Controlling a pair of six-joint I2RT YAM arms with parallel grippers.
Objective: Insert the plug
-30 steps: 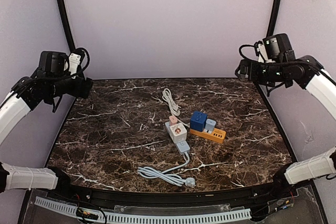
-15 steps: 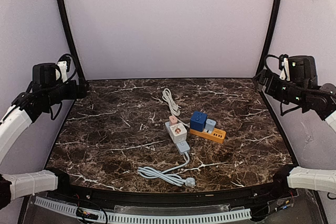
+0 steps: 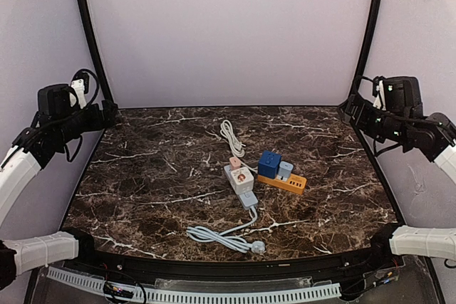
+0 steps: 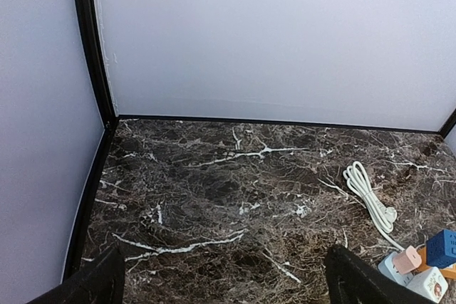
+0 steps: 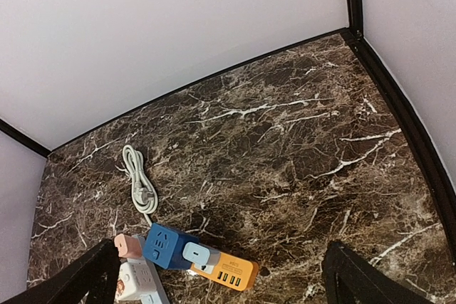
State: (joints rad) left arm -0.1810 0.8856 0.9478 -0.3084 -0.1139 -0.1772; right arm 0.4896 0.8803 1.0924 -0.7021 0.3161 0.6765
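An orange power strip (image 3: 288,183) lies right of the table's centre, with a blue cube adapter (image 3: 268,163) and a pale blue adapter (image 3: 285,169) on it. Beside it is a white strip (image 3: 239,178) bearing a pink adapter (image 3: 235,162). Its grey cable (image 3: 214,236) ends in a plug (image 3: 258,247) near the front edge. A coiled white cable (image 3: 229,134) with its plug (image 3: 237,152) lies behind. My left gripper (image 3: 107,114) hangs open over the far left corner, my right gripper (image 3: 351,107) open over the far right. In the wrist views, both the left gripper (image 4: 224,279) and the right gripper (image 5: 221,275) hold nothing.
The dark marble table (image 3: 142,176) is ringed by pale walls and black corner posts (image 3: 87,33). A raised black rim (image 3: 214,265) runs along the front edge. The right wrist view shows the orange strip (image 5: 228,270) and blue cube (image 5: 165,245) low on the left.
Both arms have drawn back toward the side walls, the left one leftward, the right one rightward and lower. The jaws have stayed open and nothing on the table moved.
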